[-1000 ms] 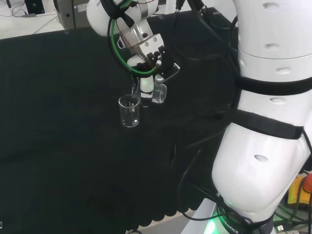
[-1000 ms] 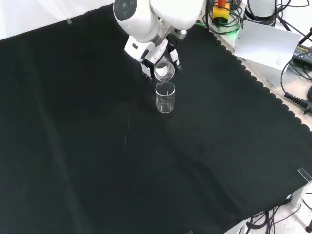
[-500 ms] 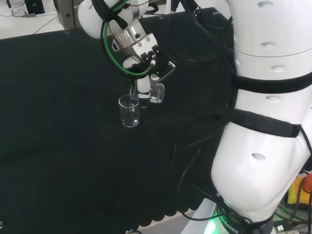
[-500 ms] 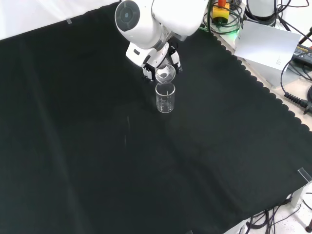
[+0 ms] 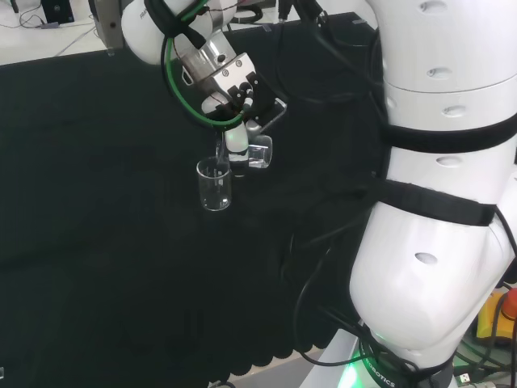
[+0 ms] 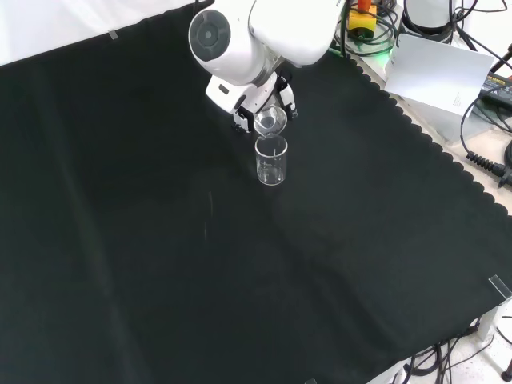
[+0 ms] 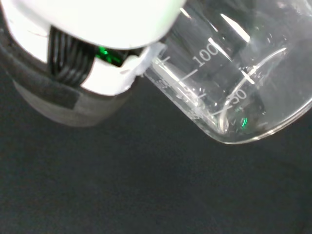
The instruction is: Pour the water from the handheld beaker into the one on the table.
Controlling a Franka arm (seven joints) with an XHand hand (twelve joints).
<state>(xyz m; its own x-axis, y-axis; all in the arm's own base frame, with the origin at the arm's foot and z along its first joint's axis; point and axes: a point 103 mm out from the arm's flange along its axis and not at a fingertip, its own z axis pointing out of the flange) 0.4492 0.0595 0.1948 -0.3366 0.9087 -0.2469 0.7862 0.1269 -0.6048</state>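
A clear glass beaker (image 5: 215, 184) (image 6: 271, 161) stands upright on the black cloth. Just beside and above it the hand (image 5: 236, 105) (image 6: 244, 108) is shut on a second clear beaker (image 5: 258, 152) (image 6: 270, 121) (image 7: 234, 83), which is tipped steeply with its mouth toward the standing one. In the head view the held beaker sits to the right of the standing beaker; in the front view it hangs right above its far rim. Close up in the wrist view, the tilted beaker shows printed graduation marks, and a white and black finger (image 7: 92, 68) lies against its wall. I cannot tell how much water either holds.
The arm's big white links (image 5: 436, 202) stand at the right of the head view, with a link and its round grey cap (image 6: 216, 36) above the hand in the front view. Cables and boxes (image 6: 448, 72) lie beyond the cloth's scalloped right edge.
The arm's upper link and hand have shifted a little to the left in the head view, and the held beaker has tipped further over the standing one.
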